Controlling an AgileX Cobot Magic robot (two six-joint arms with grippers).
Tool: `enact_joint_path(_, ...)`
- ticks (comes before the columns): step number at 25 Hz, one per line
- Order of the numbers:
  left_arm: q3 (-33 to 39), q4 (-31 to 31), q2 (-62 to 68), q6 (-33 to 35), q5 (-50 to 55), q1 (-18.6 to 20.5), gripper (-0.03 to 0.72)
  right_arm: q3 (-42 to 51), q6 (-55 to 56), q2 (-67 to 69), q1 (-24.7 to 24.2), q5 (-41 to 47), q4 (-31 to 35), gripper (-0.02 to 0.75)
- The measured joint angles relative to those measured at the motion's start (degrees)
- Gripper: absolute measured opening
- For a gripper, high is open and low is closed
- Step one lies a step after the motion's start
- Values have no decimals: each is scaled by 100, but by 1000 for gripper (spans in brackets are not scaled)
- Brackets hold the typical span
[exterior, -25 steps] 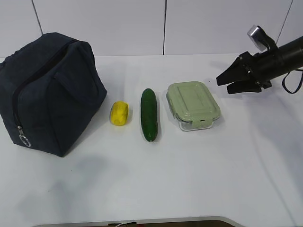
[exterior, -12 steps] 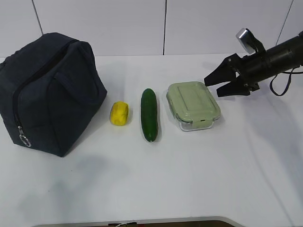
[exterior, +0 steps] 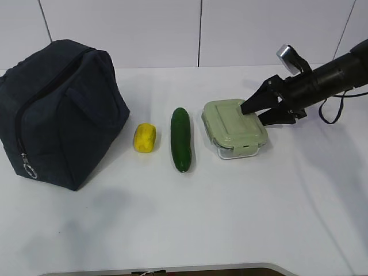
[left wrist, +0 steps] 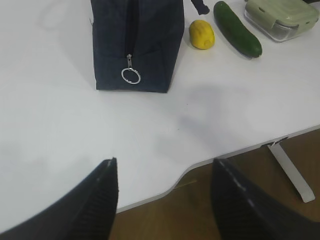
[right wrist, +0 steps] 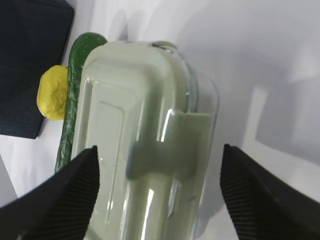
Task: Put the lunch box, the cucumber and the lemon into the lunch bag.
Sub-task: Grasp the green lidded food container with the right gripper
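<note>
On the white table [exterior: 241, 218] we see four things in one row. At the far left stands the lunch bag [exterior: 57, 112], dark navy and boxy, with its zipper closed; the metal ring [left wrist: 131, 75] hangs from the zipper pull at the bottom of the bag's end face. Just beside the bag, to the right, lies the lemon [exterior: 145, 137], and next to it the cucumber [exterior: 181, 139], which lies with one end toward the wall and the other toward us. The lemon and the cucumber are near each other, but they do not touch. To the right of the cucumber sits the lunch box [exterior: 234, 127], with its pale green lid clipped on.

The right gripper [exterior: 257, 111] reaches in from the right edge of the exterior view and is at the right end of the lunch box. Its jaws are spread wide. In the right wrist view the two dark fingers [right wrist: 67, 192] stand on each side of the box, one near each long edge, and the box fills the space between them. We cannot tell if the fingers touch the box.

The left gripper [left wrist: 162, 197] hangs above the front edge of the table, well apart from the bag. Its jaws are apart and nothing is between them.
</note>
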Motion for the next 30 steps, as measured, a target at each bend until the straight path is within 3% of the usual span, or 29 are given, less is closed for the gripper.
enact_joint_path(30,0,0,0,0,0,0,424,0,250,62,119,-14,-185,592)
